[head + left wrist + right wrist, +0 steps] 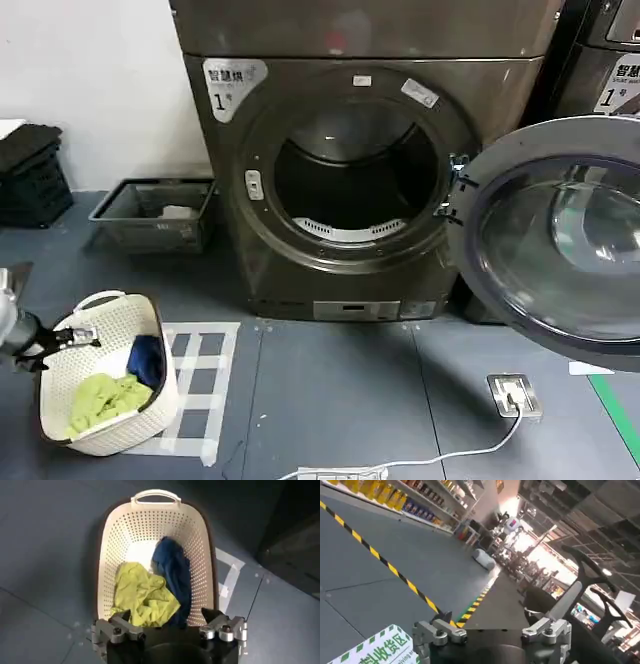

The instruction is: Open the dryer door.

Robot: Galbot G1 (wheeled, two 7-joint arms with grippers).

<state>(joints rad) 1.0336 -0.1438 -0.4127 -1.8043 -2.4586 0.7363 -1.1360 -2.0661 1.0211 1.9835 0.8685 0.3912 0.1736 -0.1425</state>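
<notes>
At the centre of the head view stands the bronze-grey front-loading machine (360, 170), its round drum opening exposed and dark inside. The dryer door (560, 235), a wide chrome ring around dark tinted glass, is swung fully open to the right of the opening, hinged at the opening's right edge and reaching toward the frame's right border. Part of a blacker machine (605, 60) shows behind the door at upper right.

On the floor to the machine's left sits a dark wire basket (155, 215) against the wall, with a stack of black crates (32, 175) further left. Nearer the robot, at lower left, a cream perforated laundry basket (105, 375) holds a yellow-green cloth (105, 398) and a blue cloth (147, 360); it rests partly on a grid of white floor tape (205, 385). A white cable (420, 462) runs across the floor to a small floor socket plate (514, 393) at lower right.

The left tool (75, 338) hovers at the near rim of the laundry basket (107, 570), well apart from the dryer door; in the left wrist view its fingers (117, 627) are spread wide with nothing between them. In the right wrist view the right tool (492, 632) likewise has its fingers (547, 630) parted and empty, facing a grey floor marked with a yellow-and-black striped line (395, 572).
</notes>
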